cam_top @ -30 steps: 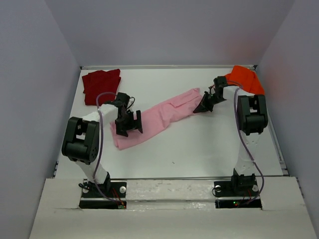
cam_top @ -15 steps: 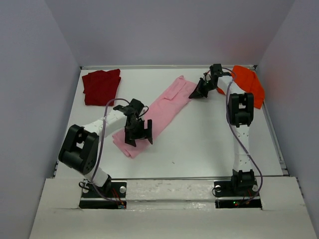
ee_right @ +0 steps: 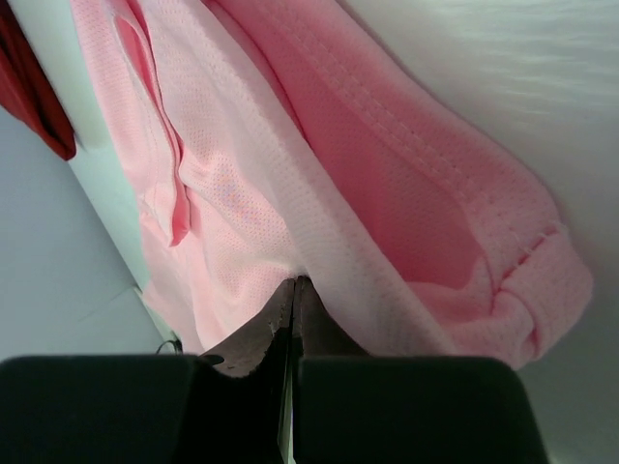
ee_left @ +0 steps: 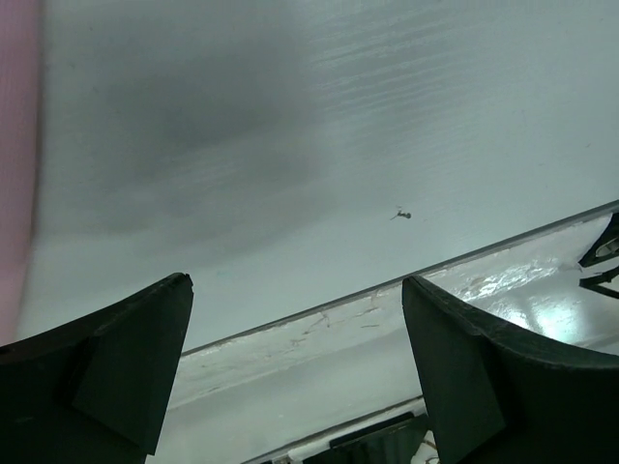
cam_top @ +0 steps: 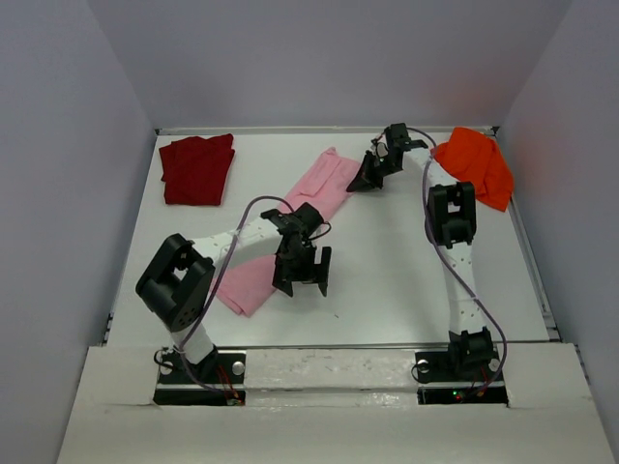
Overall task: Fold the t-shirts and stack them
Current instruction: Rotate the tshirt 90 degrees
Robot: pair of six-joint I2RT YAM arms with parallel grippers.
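Overhead view of a white table [cam_top: 406,280] walled on three sides. The light pink t-shirt [cam_top: 324,188] lies as a long diagonal strip from upper centre down to lower left. The right gripper [cam_top: 366,179] is at the strip's upper end, its jaws pressed together on the pink cloth; in its wrist view it seems to pinch a folded edge. The left gripper [cam_top: 302,282] hovers at lower centre, just beside the strip's lower right edge, with its jaws spread wide and holding nothing. The dark red t-shirt [cam_top: 197,169] lies folded in the upper left corner. The bright orange t-shirt [cam_top: 476,164] is bunched in the upper right corner, near the table's edge. Open tabletop spreads across the centre and lower right.
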